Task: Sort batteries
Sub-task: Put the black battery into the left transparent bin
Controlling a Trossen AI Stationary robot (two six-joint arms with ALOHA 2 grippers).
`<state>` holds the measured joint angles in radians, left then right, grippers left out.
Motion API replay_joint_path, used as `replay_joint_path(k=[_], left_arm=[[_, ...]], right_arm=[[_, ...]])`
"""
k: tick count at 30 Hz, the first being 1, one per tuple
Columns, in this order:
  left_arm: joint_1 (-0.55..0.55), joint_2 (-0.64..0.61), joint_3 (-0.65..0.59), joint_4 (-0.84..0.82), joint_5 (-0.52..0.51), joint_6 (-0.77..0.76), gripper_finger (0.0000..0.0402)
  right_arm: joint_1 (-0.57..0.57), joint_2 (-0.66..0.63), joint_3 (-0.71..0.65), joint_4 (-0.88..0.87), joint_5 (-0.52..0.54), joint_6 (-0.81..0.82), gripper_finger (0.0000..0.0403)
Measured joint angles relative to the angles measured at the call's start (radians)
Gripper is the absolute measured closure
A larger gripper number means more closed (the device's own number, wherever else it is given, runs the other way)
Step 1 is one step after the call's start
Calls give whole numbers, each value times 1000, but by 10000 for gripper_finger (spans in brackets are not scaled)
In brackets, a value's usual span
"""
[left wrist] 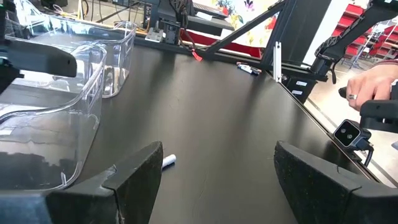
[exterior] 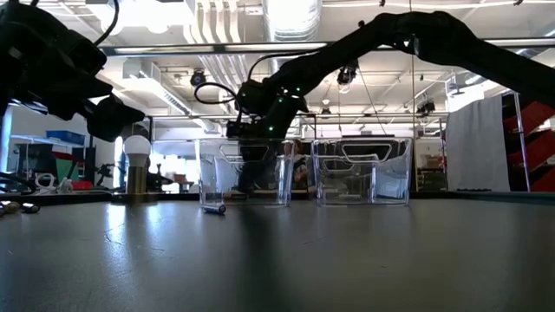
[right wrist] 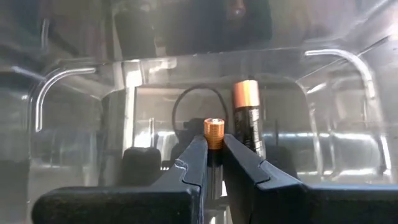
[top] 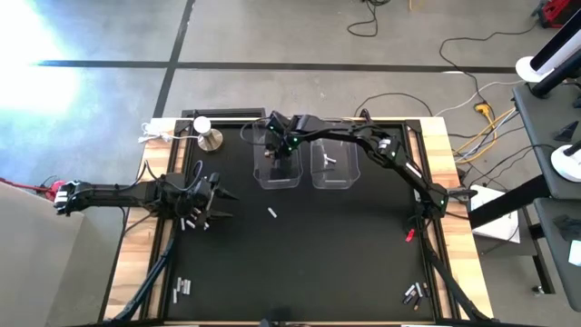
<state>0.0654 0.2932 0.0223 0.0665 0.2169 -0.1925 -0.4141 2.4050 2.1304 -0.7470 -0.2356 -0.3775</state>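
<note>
Two clear bins stand side by side at the far middle of the table: the left bin (top: 277, 165) (exterior: 243, 170) and the right bin (top: 334, 165) (exterior: 362, 170). My right gripper (top: 283, 150) (right wrist: 214, 148) reaches down over the left bin, shut on a copper-topped battery (right wrist: 214, 132). A dark battery with a copper end (right wrist: 248, 121) lies in the bin beyond it. My left gripper (top: 229, 204) (left wrist: 217, 168) hovers open over the table's left side. A white battery (top: 272, 213) (left wrist: 169, 162) lies on the table just ahead of it. The right bin holds a white battery (top: 331, 159). My right gripper pinches the battery between its two fingers (right wrist: 193, 163), coming from above and pointing down into the left bin. The battery's copper end (right wrist: 214, 127) sticks out past the fingertips. It is lifted clear of the bin's floor.
Several loose batteries lie under my left gripper (top: 188, 222), near the left near corner (top: 182, 289) and near the right near corner (top: 415, 292). A round silver knob-like object (top: 210, 138) (exterior: 136, 165) stands at the far left. A person's hand (left wrist: 372, 87) shows beyond the table's edge.
</note>
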Motion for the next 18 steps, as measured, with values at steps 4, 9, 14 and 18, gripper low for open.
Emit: replay_joint_path(k=[4,9,14,18], left_arm=[[0,0,0,0,0,0,118],[0,0,0,0,0,0,118],[0,0,0,0,0,0,118],[0,0,0,0,0,0,118]], right_arm=[[7,0,0,-39,1,-32,374],[17,0,0,-61,1,-58,374],[22,-2,0,-62,1,-60,374],[22,-2,0,-62,1,-52,373]])
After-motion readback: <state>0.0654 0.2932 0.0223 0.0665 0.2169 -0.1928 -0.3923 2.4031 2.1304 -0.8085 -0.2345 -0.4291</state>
